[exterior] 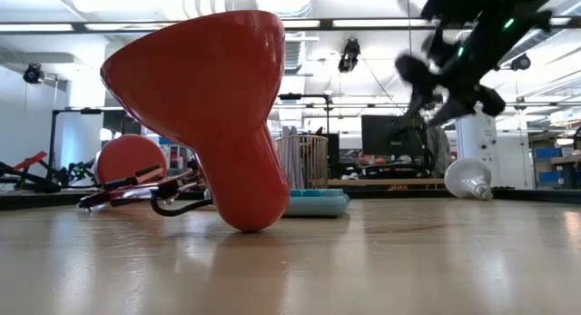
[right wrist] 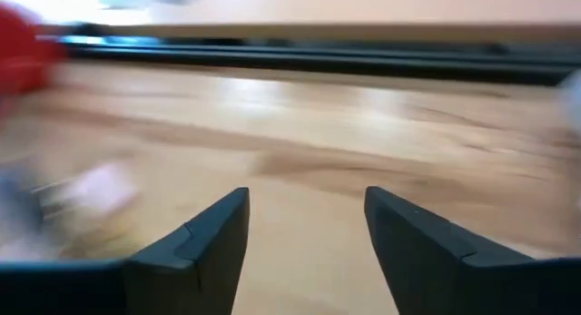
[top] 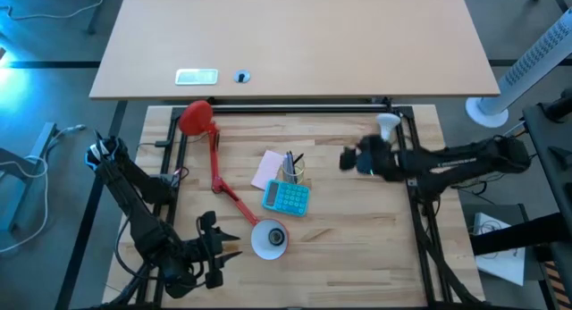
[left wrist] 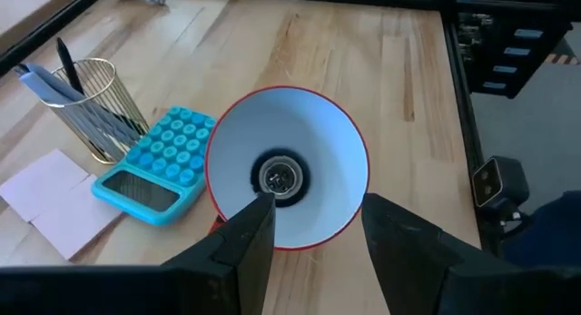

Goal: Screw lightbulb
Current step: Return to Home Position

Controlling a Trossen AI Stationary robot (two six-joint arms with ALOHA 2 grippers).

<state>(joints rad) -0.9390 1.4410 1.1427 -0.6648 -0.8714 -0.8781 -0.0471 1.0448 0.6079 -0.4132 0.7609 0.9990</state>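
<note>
The lightbulb lies on its side on the desk in the upper right of the high view, apart from both hands. The right hand hangs just below and left of it, fingers spread wide and empty. At lower left, the left hand rests with fingers wide, holding nothing, just beside the lamp shade, whose socket shows empty.

The small white mushroom-shaped lightbulb lies on its side on the counter, near its far right corner.
</note>
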